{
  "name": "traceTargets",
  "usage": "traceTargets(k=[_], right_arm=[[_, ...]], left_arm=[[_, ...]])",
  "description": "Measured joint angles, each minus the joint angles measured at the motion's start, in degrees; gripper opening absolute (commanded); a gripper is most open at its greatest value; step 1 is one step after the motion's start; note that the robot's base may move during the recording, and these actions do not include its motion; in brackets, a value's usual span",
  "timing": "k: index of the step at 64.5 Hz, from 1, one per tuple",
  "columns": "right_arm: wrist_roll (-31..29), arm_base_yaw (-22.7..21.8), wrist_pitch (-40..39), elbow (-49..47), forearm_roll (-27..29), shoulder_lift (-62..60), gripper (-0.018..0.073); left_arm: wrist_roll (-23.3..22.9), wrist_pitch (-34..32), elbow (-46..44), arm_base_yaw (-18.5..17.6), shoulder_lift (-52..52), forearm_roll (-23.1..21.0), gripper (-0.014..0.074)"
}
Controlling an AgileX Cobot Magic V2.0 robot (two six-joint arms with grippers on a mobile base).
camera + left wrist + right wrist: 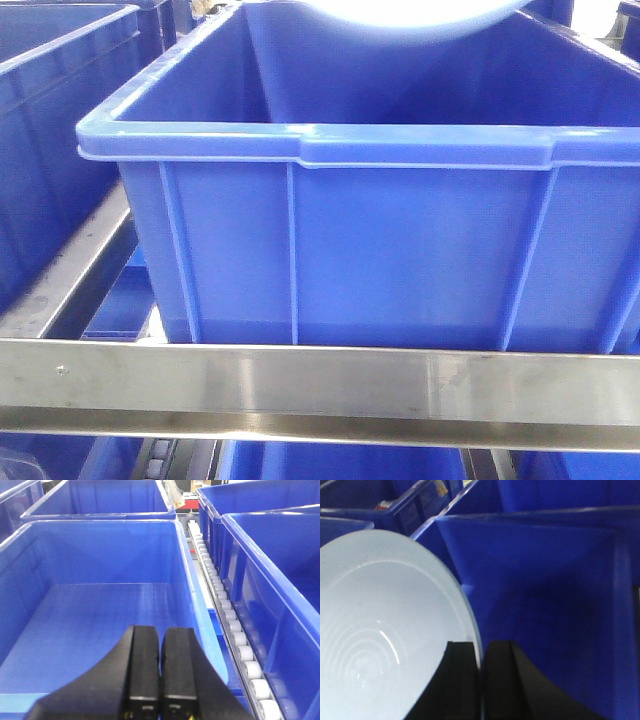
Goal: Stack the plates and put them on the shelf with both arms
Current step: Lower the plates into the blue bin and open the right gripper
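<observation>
A big blue plastic crate [400, 220] sits on a steel rack, its front rail [320, 385] running across just below it. More blue crates [100, 502] stand behind and to either side. A track of small white rollers [227, 615] runs between two neighbouring crates.

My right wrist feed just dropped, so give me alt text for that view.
The right gripper pinches the rim of a white plate, which fills the left half of the frame and stands nearly on edge. Behind and to the right is the deep inside of a blue plastic crate, with more blue crates beyond.
</observation>
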Motion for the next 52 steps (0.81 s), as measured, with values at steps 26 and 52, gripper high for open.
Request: traceTargets(k=[26,52], right_arm=[[0.12,0.24,-1.63,-1.91,6.70,6.18,0.0445],[-1.12,-1.47,4.44,2.58,5.43,-0.09,0.0057]], left_arm=[[0.00,0.00,0.00,0.00,0.00,0.00,0.0082],[0.00,0.00,0.00,0.00,0.00,0.00,0.0082]])
